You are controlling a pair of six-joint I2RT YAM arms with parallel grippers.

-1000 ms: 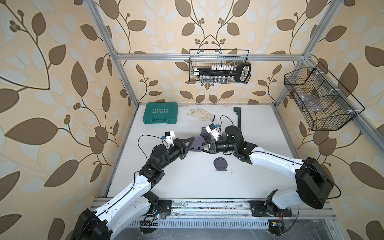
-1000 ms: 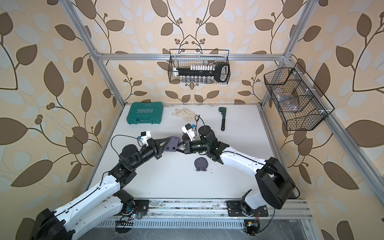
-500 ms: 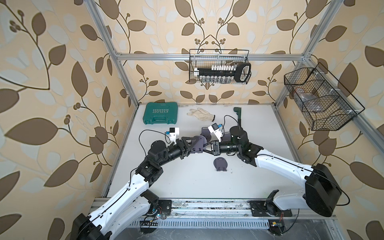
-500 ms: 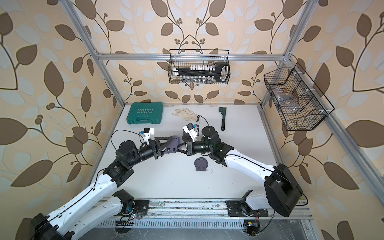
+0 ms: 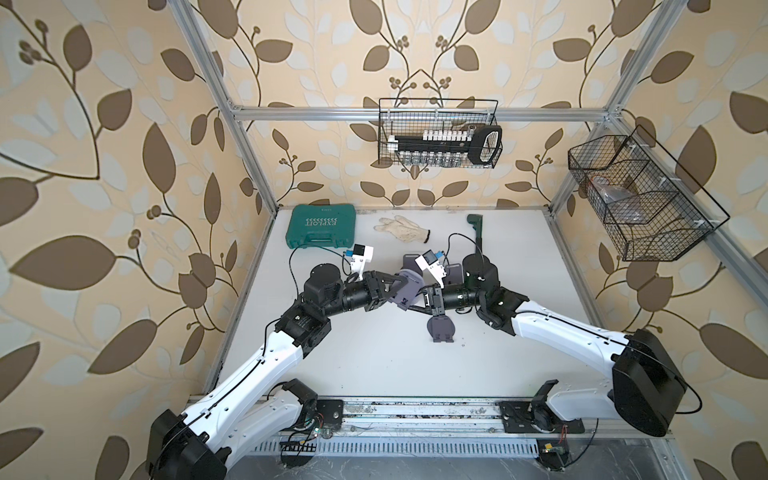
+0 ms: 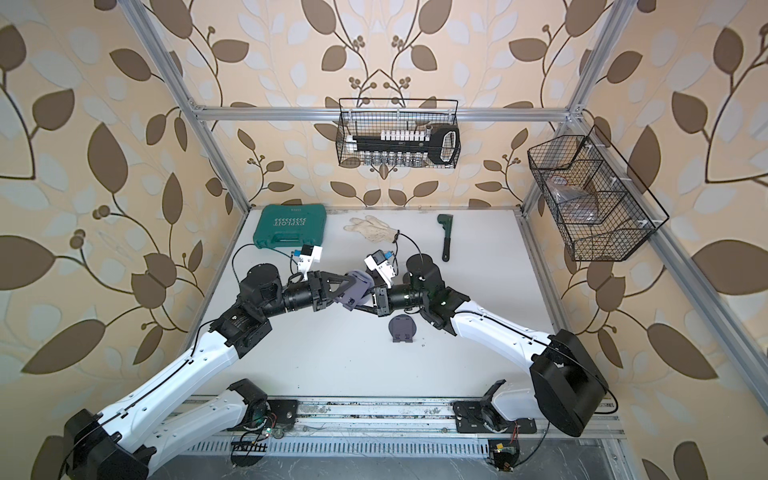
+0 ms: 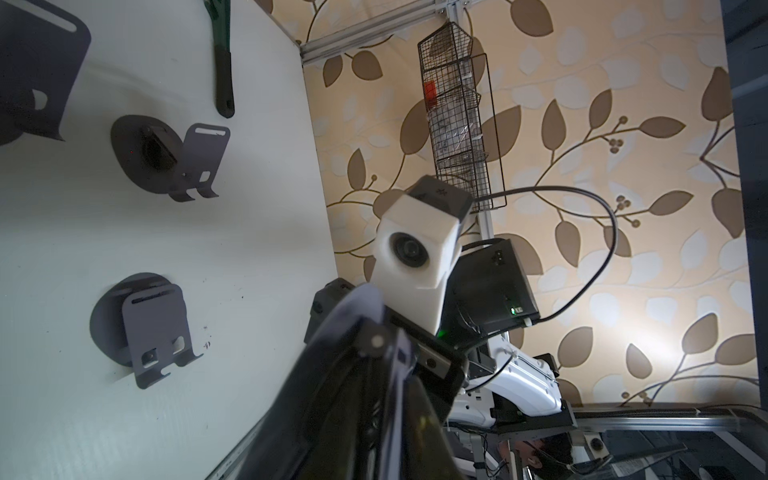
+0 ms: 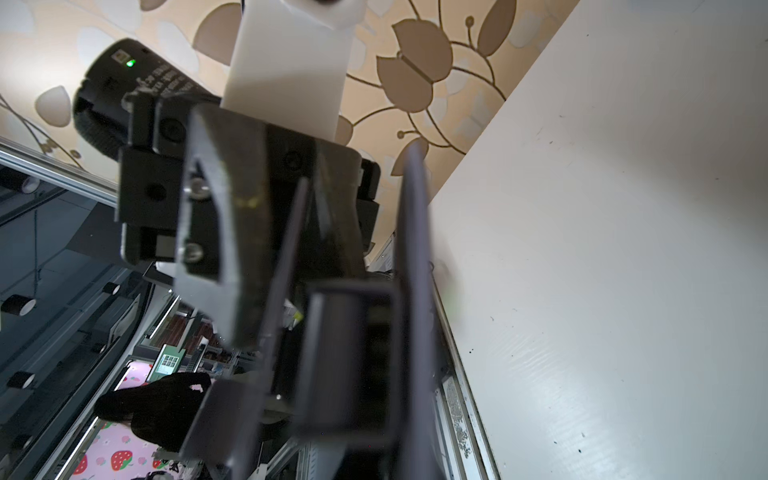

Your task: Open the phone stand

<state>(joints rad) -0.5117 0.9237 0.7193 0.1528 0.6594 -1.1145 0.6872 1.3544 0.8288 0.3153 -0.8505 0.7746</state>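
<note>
**A:** Now, in a top view, where is the phone stand (image 5: pixel 405 289) sitting?

**B:** It's hanging over the table (image 5: pixel 374 365) between the arms. The left gripper (image 5: pixel 390 291) is closing on it and the right gripper (image 5: pixel 417 300) is pinching it, jaws narrow.

**A:** Baskets?

**B:** The back basket (image 5: pixel 386 124) is holding a socket rail (image 5: pixel 440 143). The side basket (image 5: pixel 665 232) is holding a clear bag (image 5: pixel 615 195).

**A:** Left wrist?

**B:** The side basket (image 7: pixel 457 124) is showing something red (image 7: pixel 430 89) inside.

**A:** Right wrist?

**B:** The left jaws are closing on the stand's thin plate (image 8: pixel 286 257).

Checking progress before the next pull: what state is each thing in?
held stand, lifted, plates parted
left gripper, closing on held stand
right gripper, shut on held stand
flat stand, folded, lying down
rear stand, open, standing
case, closed
</note>
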